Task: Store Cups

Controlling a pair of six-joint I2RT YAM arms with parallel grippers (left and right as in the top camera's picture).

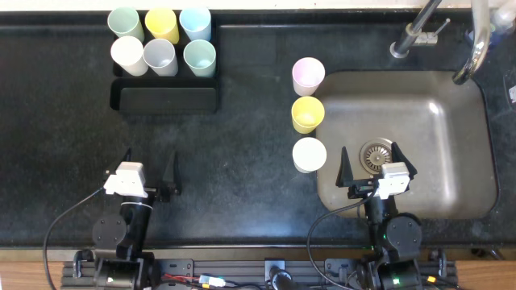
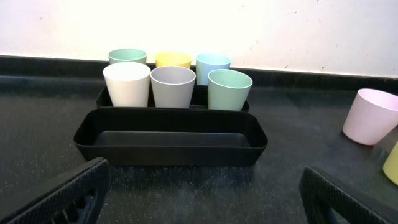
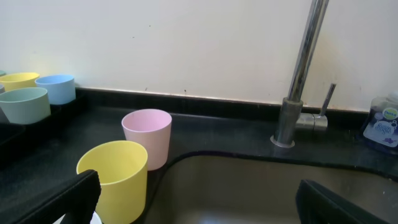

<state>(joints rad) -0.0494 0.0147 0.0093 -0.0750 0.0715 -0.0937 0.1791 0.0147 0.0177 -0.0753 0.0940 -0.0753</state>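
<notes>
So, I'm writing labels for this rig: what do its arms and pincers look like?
Both arms are black with a white block at the wrist. The left pincer and right pincer have two black tapered fingers with cross-hatched texture. Black cables loop from each wrist to its base.

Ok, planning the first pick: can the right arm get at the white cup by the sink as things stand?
Probably yes: the white cup stands upright just left of the open right tool, with nothing between them.
</notes>
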